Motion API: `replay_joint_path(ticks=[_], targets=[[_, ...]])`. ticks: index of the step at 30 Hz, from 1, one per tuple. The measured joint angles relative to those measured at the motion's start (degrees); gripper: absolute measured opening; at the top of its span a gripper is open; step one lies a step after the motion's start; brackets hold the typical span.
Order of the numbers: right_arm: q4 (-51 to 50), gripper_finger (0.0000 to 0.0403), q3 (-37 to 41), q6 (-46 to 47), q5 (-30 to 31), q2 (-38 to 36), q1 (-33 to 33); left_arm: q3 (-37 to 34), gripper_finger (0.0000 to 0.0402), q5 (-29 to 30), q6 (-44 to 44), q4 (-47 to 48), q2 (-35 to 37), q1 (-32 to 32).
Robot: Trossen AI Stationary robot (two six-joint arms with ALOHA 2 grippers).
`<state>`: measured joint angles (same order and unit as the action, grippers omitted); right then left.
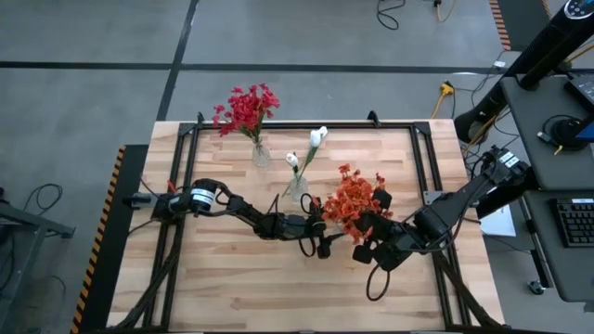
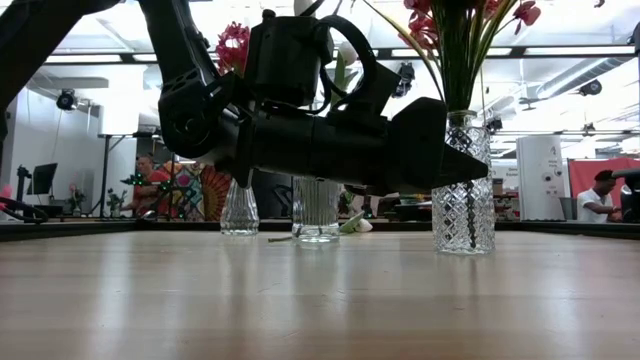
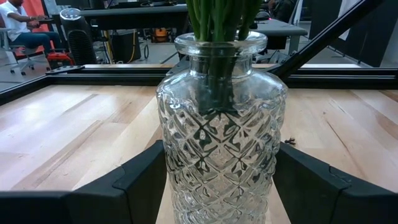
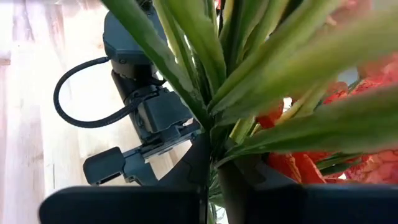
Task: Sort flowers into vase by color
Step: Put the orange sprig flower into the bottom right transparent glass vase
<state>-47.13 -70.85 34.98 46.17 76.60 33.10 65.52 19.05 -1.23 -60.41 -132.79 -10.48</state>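
Left gripper [image 3: 217, 186] is sitting with its fingers [image 3: 140, 180] spread on either side of the diamond-cut vase [image 3: 221, 130], bracketing it without squeezing, as far as I can tell; that vase is standing toward the right of the tabletop's middle and carrying the orange-red flowers [image 1: 353, 199]. Right gripper [image 4: 211, 186] is coming in from the right edge and is clenching shut on the green stalks [image 4: 211, 93] just above the vase mouth. Crimson-red flowers [image 1: 246, 109] are standing in a small vase [image 1: 261, 154] near the far edge, white buds [image 1: 317, 136] in another vase [image 1: 296, 188] near the middle; only a white flower is lying loose that I can see, so the sort is looking nearly finished. To do this step well: left should be steadying the vase body while right is seating the stalks straight down, not sideways, or the tall glass could be tipping. Right should be letting go only once the stems are standing on their own, then lifting clear vertically to avoid dragging leaves. Tabletop [image 1: 232, 278] near edge is giving room to retreat.
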Motion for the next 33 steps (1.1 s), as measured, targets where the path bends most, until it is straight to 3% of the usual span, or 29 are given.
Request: replay_joint_path(ticks=[33], targets=[[0.3,0.0013,2.5,4.2,-2.7,0.0,-0.5,0.0,0.0246,0.1,0.1,0.0,0.0,0.0]])
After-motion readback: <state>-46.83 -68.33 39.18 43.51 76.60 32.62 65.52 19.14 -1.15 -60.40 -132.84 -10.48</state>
